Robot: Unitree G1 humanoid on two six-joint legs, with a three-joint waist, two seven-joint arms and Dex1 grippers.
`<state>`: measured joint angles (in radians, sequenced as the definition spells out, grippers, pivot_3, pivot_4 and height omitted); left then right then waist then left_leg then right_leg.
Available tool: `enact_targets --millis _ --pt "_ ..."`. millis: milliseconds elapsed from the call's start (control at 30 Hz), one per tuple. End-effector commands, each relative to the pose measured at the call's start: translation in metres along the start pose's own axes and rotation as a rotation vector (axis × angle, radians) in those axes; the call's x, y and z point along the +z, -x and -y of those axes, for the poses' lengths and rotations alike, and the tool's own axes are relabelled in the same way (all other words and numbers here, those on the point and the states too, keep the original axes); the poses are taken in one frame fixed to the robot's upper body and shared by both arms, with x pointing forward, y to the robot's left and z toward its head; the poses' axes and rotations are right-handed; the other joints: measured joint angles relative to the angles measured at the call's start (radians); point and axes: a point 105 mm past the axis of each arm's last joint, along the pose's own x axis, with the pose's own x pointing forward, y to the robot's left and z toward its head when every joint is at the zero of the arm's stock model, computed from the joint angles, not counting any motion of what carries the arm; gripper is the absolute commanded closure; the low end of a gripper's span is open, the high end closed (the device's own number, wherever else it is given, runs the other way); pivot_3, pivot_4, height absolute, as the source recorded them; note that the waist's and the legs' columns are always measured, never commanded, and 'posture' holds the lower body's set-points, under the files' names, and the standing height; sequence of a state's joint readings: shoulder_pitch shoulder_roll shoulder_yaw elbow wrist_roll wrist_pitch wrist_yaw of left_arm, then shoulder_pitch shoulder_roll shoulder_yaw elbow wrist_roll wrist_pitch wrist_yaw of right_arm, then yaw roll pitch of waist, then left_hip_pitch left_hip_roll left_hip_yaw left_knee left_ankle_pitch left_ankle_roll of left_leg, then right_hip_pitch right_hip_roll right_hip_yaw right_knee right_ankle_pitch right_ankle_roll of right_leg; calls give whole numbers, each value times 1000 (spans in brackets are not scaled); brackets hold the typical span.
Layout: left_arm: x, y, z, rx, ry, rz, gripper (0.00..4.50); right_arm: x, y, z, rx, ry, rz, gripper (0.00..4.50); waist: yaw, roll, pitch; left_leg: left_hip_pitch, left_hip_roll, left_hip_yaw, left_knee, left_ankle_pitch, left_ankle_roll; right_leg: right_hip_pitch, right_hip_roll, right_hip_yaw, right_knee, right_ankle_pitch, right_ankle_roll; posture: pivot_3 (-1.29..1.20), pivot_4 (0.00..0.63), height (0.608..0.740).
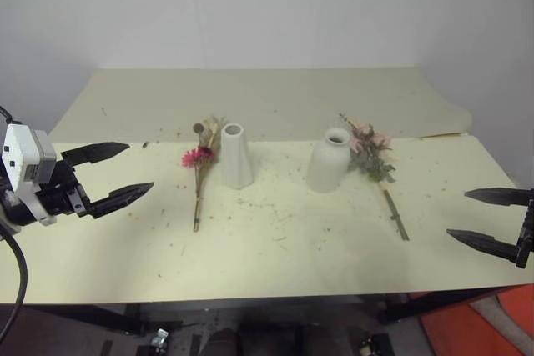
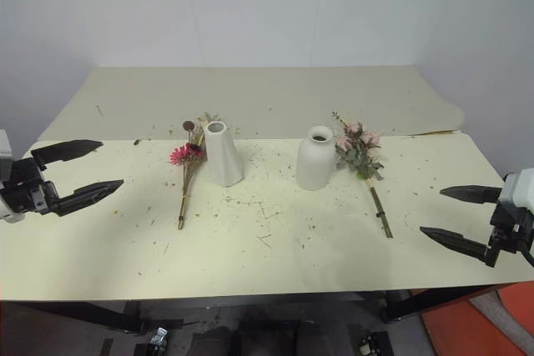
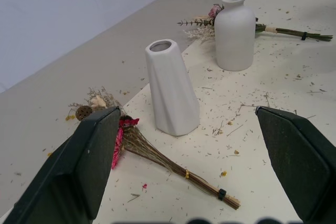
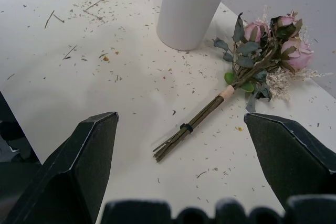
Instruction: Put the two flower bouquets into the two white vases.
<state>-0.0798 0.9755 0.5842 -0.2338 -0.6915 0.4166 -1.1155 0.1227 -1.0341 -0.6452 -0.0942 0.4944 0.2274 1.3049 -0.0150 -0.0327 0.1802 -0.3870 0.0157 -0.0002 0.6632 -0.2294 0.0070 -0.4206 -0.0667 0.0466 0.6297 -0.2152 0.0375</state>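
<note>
On the pale table lies a bouquet with a red-pink daisy, flat, just left of the tall slim white vase. A rounded white bottle vase stands further right, with the pink rose bouquet lying flat beside it on its right. My left gripper hovers open at the table's left side, well clear of the daisy bouquet. My right gripper hangs open at the right edge, apart from the rose bouquet. Both vases stand upright and hold nothing.
Dried plant crumbs are scattered over the table top. A second pale sheet extends behind toward the white wall. An orange object sits on the floor below the table's front right corner.
</note>
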Motion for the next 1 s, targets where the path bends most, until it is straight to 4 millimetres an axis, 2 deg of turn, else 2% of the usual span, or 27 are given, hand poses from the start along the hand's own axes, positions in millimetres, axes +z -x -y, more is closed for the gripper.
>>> enact_targets --millis 33,400,533,600,700,733,800,900,1000 --pt "11 2 -4 14 -46 23 21 12 9 5 -33 45 15 0 0 0 0 0 0 0 0 0 0 0 0 0 0 0 0 0 150 740" --pt "9 -7 -6 -2 -54 31 21 10 11 -2 -50 36 16 0 1 0 0 0 0 0 0 0 0 0 0 0 0 0 0 0 150 740" --pt "14 -7 -5 -10 -60 48 21 6 6 2 -78 49 -4 0 -1 0 0 0 0 0 0 0 0 0 0 0 0 0 0 0 150 740" --pt "16 -14 0 -52 -69 49 21 -2 -8 8 -123 21 -48 0 -1 0 0 0 0 0 0 0 0 0 0 0 0 0 0 0 150 740" --pt "18 -36 15 -157 -110 30 21 -25 -36 25 -249 -34 -209 0 -3 -3 -3 1 0 0 0 0 0 1 0 0 0 1 -1 0 150 740" --pt "19 -44 20 -188 -125 25 21 -27 -43 30 -280 -49 -220 0 -2 -3 -3 1 0 0 0 0 0 0 0 0 0 1 -1 0 150 740" --pt "21 -60 29 -246 -148 23 21 -34 -59 33 -262 -78 -304 0 -2 -3 -3 0 -1 0 0 0 0 0 0 1 0 1 -2 0 150 740" --pt "25 -83 43 -331 -187 41 21 -34 -80 41 -272 -94 -350 0 -1 -3 -3 -1 -1 0 0 0 0 -1 1 1 0 3 -4 0 150 740" --pt "34 -104 51 -394 -180 122 21 -33 -101 47 -292 -199 -377 0 0 -3 -3 -3 -1 0 0 0 0 -2 1 1 -1 5 -8 0 150 740"
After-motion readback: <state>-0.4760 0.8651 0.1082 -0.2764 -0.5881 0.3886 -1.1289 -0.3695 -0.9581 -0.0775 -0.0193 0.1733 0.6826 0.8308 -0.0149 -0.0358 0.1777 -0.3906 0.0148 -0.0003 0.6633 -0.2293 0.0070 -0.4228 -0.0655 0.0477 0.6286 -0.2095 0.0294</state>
